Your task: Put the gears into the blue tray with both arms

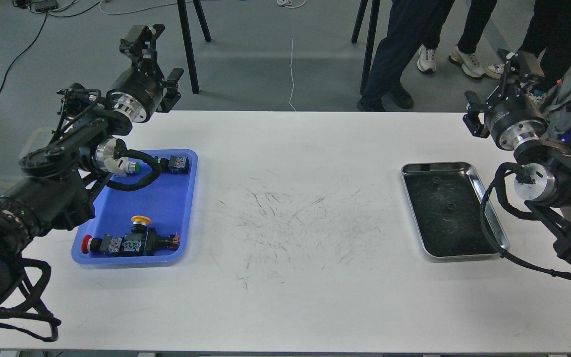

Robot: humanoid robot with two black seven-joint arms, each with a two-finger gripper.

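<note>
The blue tray (186, 198) sits at the table's left and holds several colourful-capped push-button switches (132, 243). No gear shows in it. Two tiny dark round gears (436, 181) (448, 207) lie faintly visible on the dark bottom of the steel tray (486, 198) at the right. My left gripper (142, 38) is raised above the table's far left edge, behind the blue tray. My right gripper (517, 62) hangs high past the far right corner, behind the steel tray. Both are dark and seen from the side, with their fingers open. Neither touches a tray.
The white table (290, 277) is scuffed with dark marks in the middle, between the trays. People's legs (394, 54) and dark stand legs (189, 49) are behind the far edge. My left forearm and its cable (137, 183) hang over the blue tray's far left part.
</note>
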